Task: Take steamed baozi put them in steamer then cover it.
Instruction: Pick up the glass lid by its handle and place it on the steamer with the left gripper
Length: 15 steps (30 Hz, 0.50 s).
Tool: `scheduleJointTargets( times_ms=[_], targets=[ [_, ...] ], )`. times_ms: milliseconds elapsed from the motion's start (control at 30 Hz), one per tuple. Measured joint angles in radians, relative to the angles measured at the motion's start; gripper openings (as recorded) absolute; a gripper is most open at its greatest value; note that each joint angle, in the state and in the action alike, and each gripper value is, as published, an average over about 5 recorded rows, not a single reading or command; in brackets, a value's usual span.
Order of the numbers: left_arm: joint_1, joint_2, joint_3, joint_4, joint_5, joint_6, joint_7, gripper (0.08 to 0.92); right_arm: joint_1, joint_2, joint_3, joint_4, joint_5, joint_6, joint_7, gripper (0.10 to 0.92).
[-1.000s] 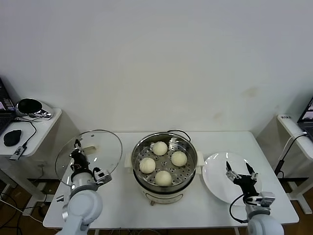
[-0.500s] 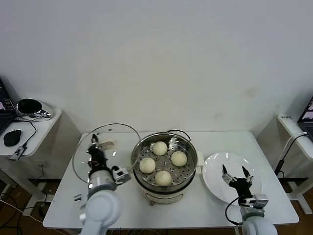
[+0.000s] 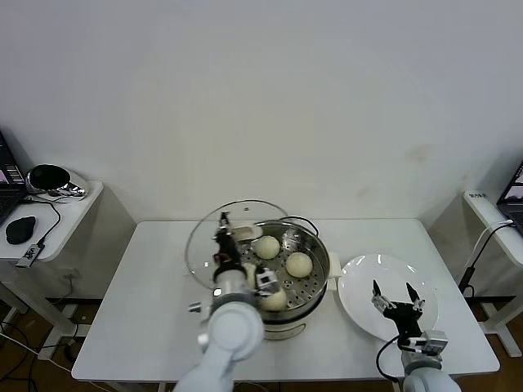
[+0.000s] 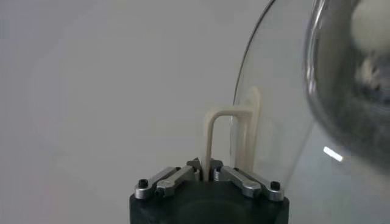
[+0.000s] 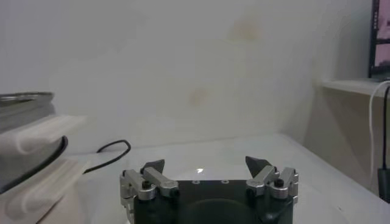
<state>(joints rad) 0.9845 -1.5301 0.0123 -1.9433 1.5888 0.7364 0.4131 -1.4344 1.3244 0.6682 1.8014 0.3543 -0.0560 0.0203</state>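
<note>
Head view: cover [image 3: 214, 238] held tilted over left rim of steamer [image 3: 315, 245] by left gripper [image 3: 222, 237], overlapping pot edge; steamed baozi [image 3: 299, 264] seen on tray, one partly hidden behind arm. Right gripper [image 3: 398, 298] spread wide, nothing held, above white plate [image 3: 359, 286].

Left wrist view: fingers [image 4: 177, 178] clamped on cover handle [image 4: 228, 137]; lid cut off by frame.

Right wrist view: empty fingertips [image 5: 153, 165] parted wide; steamer handle [image 5: 36, 143] cut off at edge.

We see a plain white wall [image 3: 270, 98] behind a white table [image 3: 155, 286], lit evenly, with a faint stain on the wall at the right. At the left stands a white side table [image 3: 61, 224] carrying a laptop edge, a black mouse [image 3: 20, 229] with its cable, and a dark round object. At the right, we note another white desk [image 3: 490, 216] with cables.
</note>
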Motion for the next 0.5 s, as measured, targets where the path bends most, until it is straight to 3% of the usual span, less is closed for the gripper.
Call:
scheduleJointTargets(
  times_ms=[500],
  targets=[
    [-0.068,-0.050,0.163,0.148,0.013,0.000,-0.032,0.149,-0.002,0.007,-0.018,-0.007,-0.015,0.001,-0.002,0.823]
  ],
)
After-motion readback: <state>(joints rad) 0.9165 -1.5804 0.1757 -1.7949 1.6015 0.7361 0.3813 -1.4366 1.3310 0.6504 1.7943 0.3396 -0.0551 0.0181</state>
